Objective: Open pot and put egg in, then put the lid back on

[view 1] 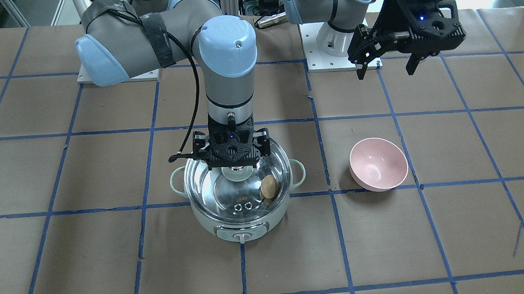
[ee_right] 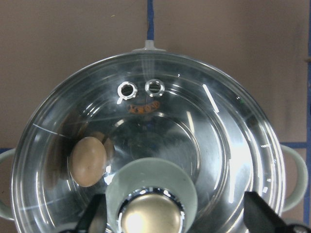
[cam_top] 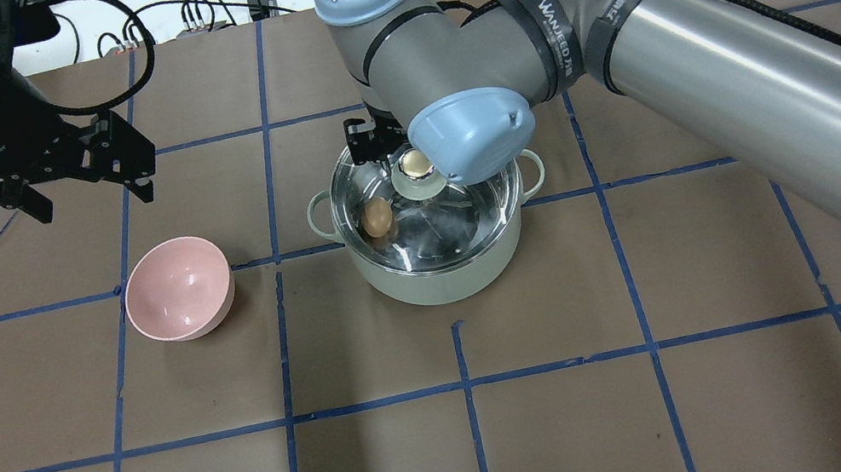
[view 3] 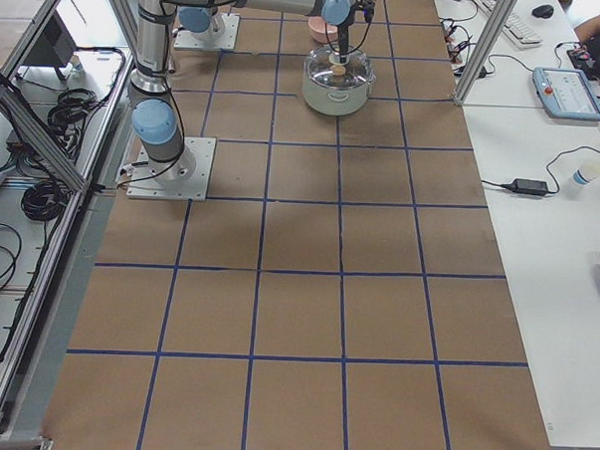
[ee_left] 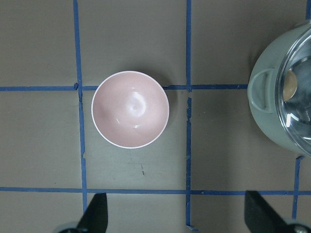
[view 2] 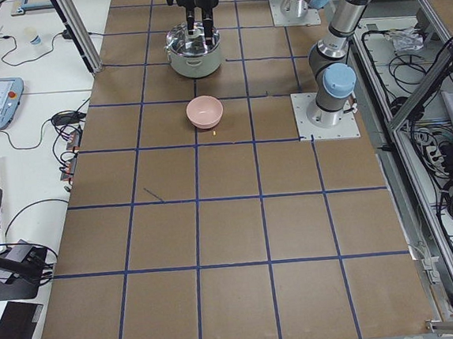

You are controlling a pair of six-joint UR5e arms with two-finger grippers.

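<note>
The pale green pot (view 1: 240, 223) stands mid-table with the clear glass lid (view 1: 228, 191) seated on its rim. The brown egg (view 1: 269, 186) lies inside, seen through the glass in the overhead view (cam_top: 377, 216) and the right wrist view (ee_right: 88, 161). My right gripper (view 1: 234, 161) hovers straight over the lid's tan knob (ee_right: 150, 218), open, with its fingers (ee_right: 257, 213) wide apart on either side of the knob and not touching it. My left gripper (view 1: 386, 72) is open and empty, raised above the table behind the pink bowl.
An empty pink bowl (view 1: 378, 163) sits on the table on my left of the pot, about one grid square away; it also shows in the left wrist view (ee_left: 130, 109). Brown paper with blue tape lines covers the table (cam_top: 590, 414).
</note>
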